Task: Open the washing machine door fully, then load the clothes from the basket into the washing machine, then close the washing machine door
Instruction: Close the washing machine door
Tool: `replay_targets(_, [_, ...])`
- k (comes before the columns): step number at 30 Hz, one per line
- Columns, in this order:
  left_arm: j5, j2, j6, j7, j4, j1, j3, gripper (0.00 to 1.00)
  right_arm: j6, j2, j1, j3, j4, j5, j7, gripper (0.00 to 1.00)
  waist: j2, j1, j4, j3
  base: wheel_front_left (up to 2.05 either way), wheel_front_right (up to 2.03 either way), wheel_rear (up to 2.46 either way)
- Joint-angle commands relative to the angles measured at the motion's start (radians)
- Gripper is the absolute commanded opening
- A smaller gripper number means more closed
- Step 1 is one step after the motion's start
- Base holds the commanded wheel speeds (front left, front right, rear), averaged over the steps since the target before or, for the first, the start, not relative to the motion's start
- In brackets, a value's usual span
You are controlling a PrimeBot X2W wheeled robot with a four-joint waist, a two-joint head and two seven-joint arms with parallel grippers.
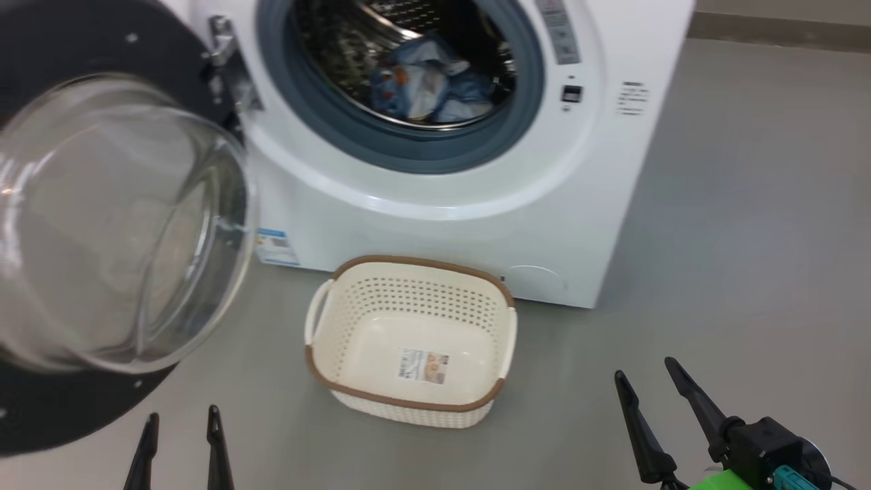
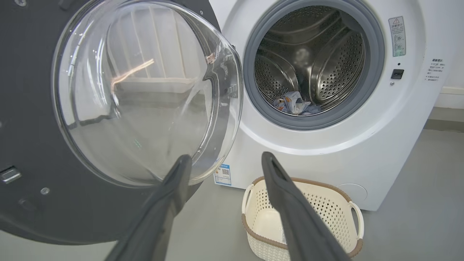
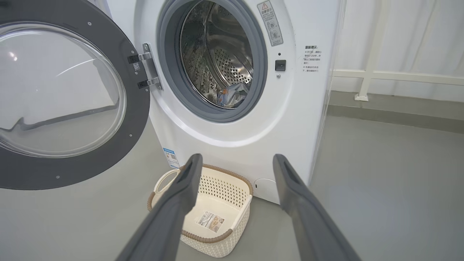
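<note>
The white washing machine point(image 1: 476, 224) stands ahead with its round black door point(image 1: 81, 415) swung wide open to the left, glass bowl bulging toward me. The light-blue printed clothes point(image 1: 425, 85) lie inside the steel drum, and show low in the drum as clothes point(image 2: 293, 105) and clothes point(image 3: 232, 96). The cream basket point(image 1: 412, 299) sits on the floor before the machine, holding nothing but its label sticker. My left gripper point(image 1: 182, 418) hangs open below the door's edge. My right gripper point(image 1: 646, 374) is open at the lower right, apart from the basket.
Grey floor point(image 1: 748, 238) spreads to the right of the machine. A white wall with a railing point(image 3: 398, 76) runs behind the machine's right side. The open door point(image 2: 32, 145) blocks the left side.
</note>
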Motion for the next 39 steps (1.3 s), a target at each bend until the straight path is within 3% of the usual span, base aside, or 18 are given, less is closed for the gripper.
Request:
replay_targets(1, [0.005,0.003,-0.008,-0.005,-0.023,-0.040,0.035,1.00,0.009,-0.005,-0.037,0.029,-0.032,-0.005,0.003,1.00,-0.0001,0.0000,0.094,0.004,0.00,0.00,0.00])
replay_targets(10, [0.011,-0.013,-0.019,-0.005,-0.016,-0.055,0.041,1.00,0.009,-0.007,-0.044,0.035,-0.035,-0.008,0.008,1.00,-0.0001,0.0000,0.167,0.015,0.00,0.00,0.00])
replay_targets(35, [0.038,-0.041,-0.039,-0.005,-0.007,-0.064,0.069,1.00,0.009,-0.006,-0.054,0.039,-0.031,-0.006,0.007,1.00,-0.0001,0.0000,0.188,0.028,0.00,0.00,0.00])
replay_targets(36, [0.040,-0.041,-0.039,-0.005,-0.006,-0.064,0.069,0.08,0.009,-0.006,-0.054,0.039,-0.031,-0.006,0.007,1.00,-0.0001,0.0000,0.188,0.029,0.00,0.00,0.00])
replay_targets(37, [0.041,-0.042,-0.042,-0.005,-0.006,-0.065,0.069,0.00,0.009,-0.006,-0.054,0.039,-0.031,-0.006,0.007,1.00,-0.0001,0.0000,0.187,0.029,0.00,0.00,0.00])
replay_targets(39, [0.045,-0.042,-0.045,-0.005,-0.004,-0.064,0.070,0.00,0.009,-0.006,-0.055,0.038,-0.032,-0.007,0.007,1.00,-0.0001,0.0000,0.187,0.031,0.00,0.00,0.00])
